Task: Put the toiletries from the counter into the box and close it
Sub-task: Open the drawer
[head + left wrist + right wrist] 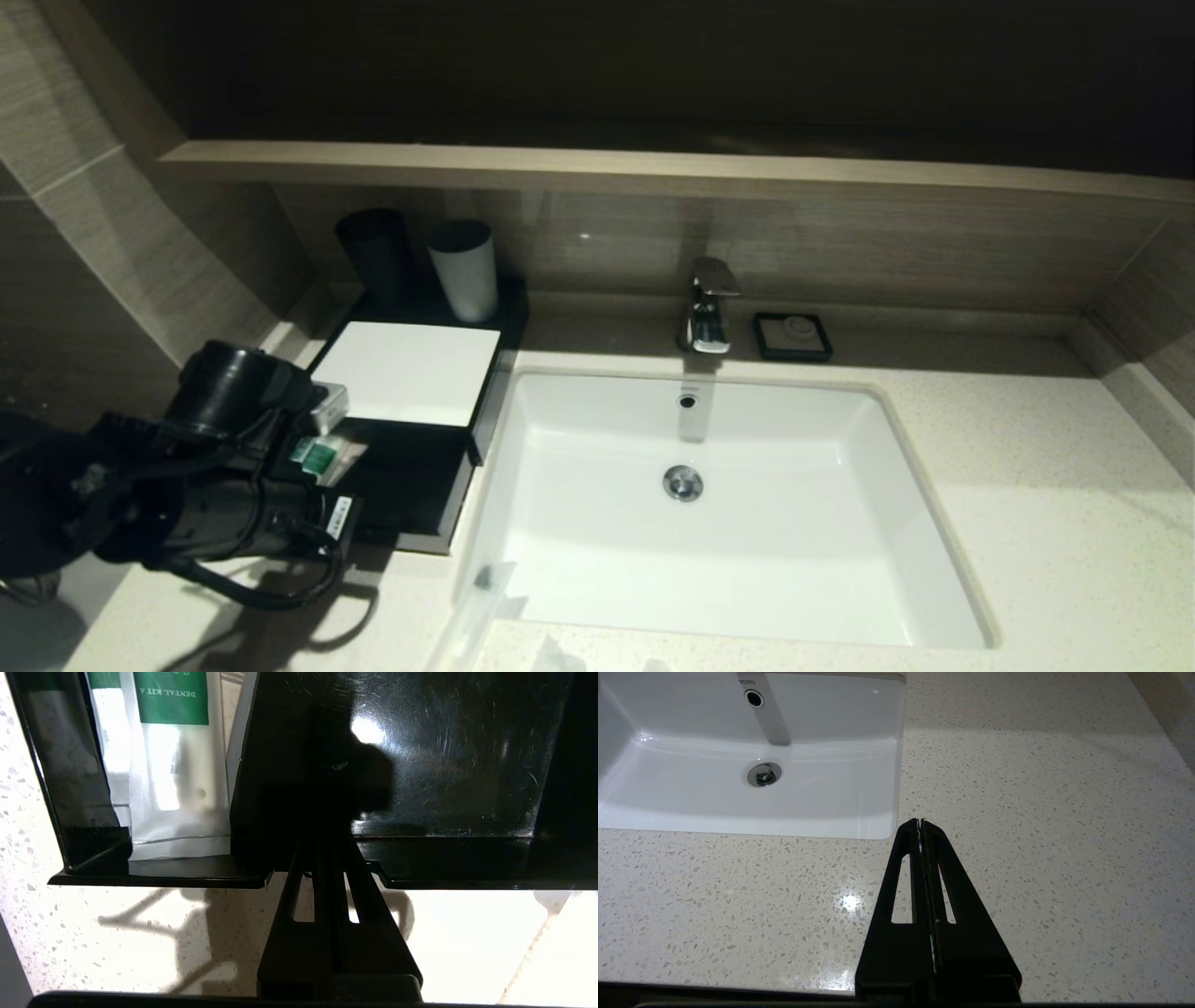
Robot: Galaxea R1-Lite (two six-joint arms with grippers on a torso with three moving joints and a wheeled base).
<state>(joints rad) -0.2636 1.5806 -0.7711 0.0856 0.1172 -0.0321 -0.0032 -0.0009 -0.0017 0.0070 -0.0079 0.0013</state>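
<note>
The black box [408, 371] with its white top panel stands left of the sink, and its shallow drawer [444, 863] is pulled out toward me. A white packet with green print [173, 779] lies in the drawer's left end, seen also as a packet [318, 455] beside my left arm. My left gripper [327, 858] is shut, with its tips at the notch in the drawer's front lip. A long clear packet with a dark end [481, 597] lies on the counter [1027, 485] at the sink's near left corner. My right gripper [920, 822] is shut and empty above the counter [1041, 812].
The white sink basin [747, 523] fills the middle, with a chrome tap [709, 308] behind it. A black cup [375, 252] and a grey cup [464, 269] stand behind the box. A small black soap dish [793, 336] sits right of the tap. More clear wrapping [553, 653] shows at the near edge.
</note>
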